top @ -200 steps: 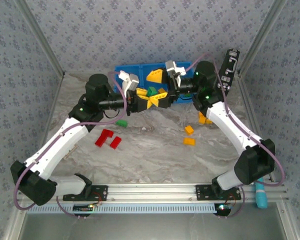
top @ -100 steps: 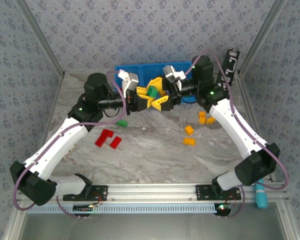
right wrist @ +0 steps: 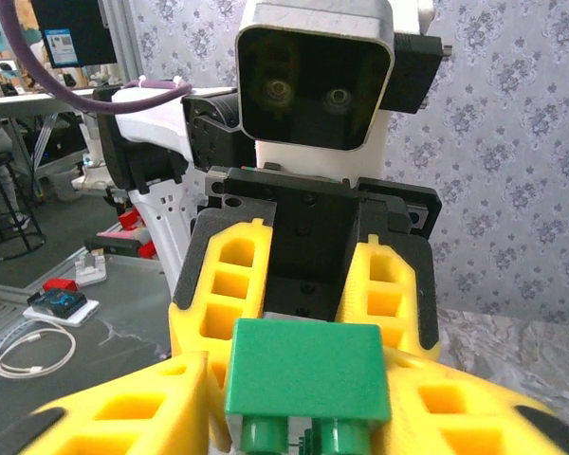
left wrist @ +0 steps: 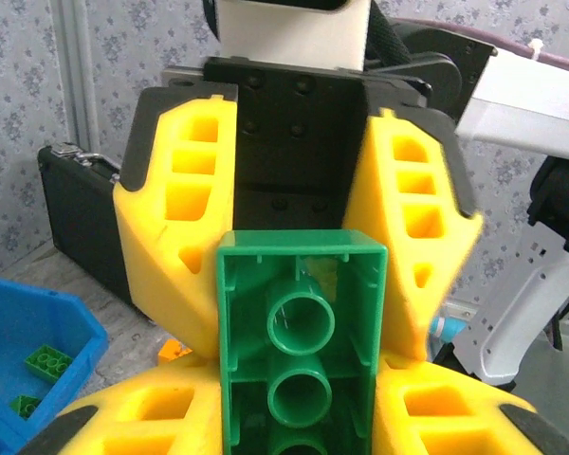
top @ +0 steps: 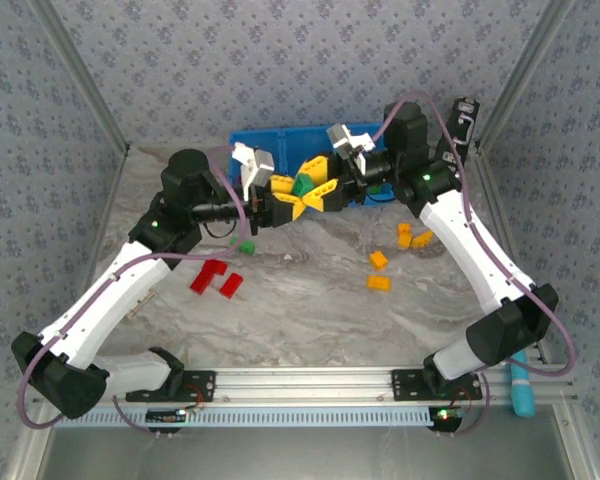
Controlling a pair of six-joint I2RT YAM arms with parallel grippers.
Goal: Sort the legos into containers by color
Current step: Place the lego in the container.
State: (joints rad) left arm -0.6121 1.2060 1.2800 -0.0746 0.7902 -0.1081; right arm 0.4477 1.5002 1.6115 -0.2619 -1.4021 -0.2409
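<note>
My left gripper pinches a green lego at 12 o'clock, above the near part of the blue bin. My right gripper has its fingers flanking the same lego; I cannot tell whether they grip it. On the table, red legos lie at 9 o'clock and orange legos at 3.

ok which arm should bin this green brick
Probably right. The left tool and right tool both flank the green brick, but the bin end holding green bricks lies by the black case, on the right arm's side.
</note>
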